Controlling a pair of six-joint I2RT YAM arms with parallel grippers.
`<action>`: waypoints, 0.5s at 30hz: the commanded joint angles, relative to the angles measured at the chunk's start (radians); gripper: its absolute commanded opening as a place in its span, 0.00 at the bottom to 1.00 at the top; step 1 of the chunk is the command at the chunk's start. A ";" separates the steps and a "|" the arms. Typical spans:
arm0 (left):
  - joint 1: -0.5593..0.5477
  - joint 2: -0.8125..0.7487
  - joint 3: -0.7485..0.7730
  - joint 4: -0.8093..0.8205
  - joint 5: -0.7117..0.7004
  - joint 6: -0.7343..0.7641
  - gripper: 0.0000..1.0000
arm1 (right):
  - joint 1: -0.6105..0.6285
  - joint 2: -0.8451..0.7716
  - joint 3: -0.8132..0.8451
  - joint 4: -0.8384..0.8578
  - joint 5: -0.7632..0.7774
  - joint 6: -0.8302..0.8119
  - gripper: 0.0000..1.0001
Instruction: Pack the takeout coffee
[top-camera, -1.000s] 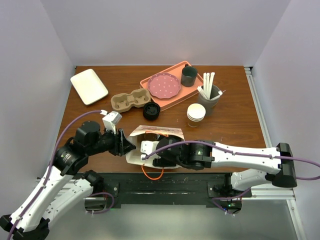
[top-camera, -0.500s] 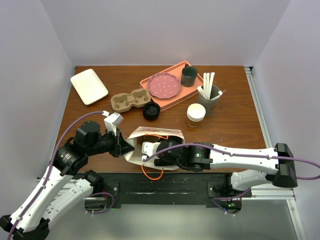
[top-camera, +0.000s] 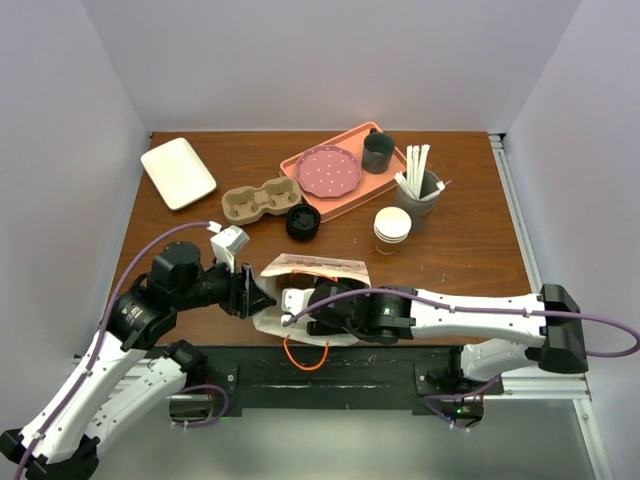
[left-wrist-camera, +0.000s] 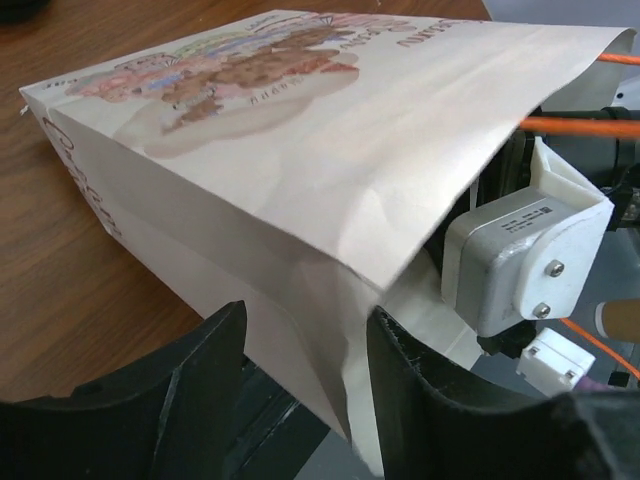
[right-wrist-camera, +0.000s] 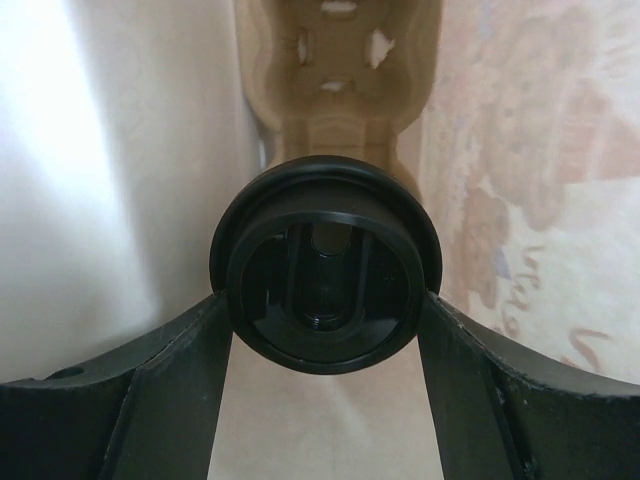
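Brown wooden table (top-camera: 470, 270) is bearing a paper bag (top-camera: 318, 264) standing upright; inside it the takeout coffee (right-wrist-camera: 325, 292), lid showing, is sitting clamped in the right gripper (right-wrist-camera: 325, 305), a pulp cup carrier (right-wrist-camera: 335, 60) beyond. Left gripper (left-wrist-camera: 303, 365) is open around the bag's edge.

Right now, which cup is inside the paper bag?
The black-lidded takeout coffee, in the right gripper; the stacked paper cups and the mug stand outside.

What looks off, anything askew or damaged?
The white printed paper bag stands upright at the near edge of the wooden table, its orange cord handle hanging off. The right gripper holds the black-lidded takeout coffee inside it, roughly upright, lid toward the mouth. The left gripper is open around the bag's creased mouth edge.
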 joint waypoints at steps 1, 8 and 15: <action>0.000 0.006 0.037 -0.073 -0.007 0.054 0.56 | 0.005 0.021 0.011 -0.021 0.021 0.028 0.12; -0.001 -0.021 0.032 -0.114 0.009 0.037 0.32 | 0.005 0.007 -0.021 0.028 0.042 0.069 0.11; 0.000 -0.040 0.021 -0.063 -0.007 0.056 0.00 | 0.005 -0.022 -0.054 0.068 0.117 0.097 0.11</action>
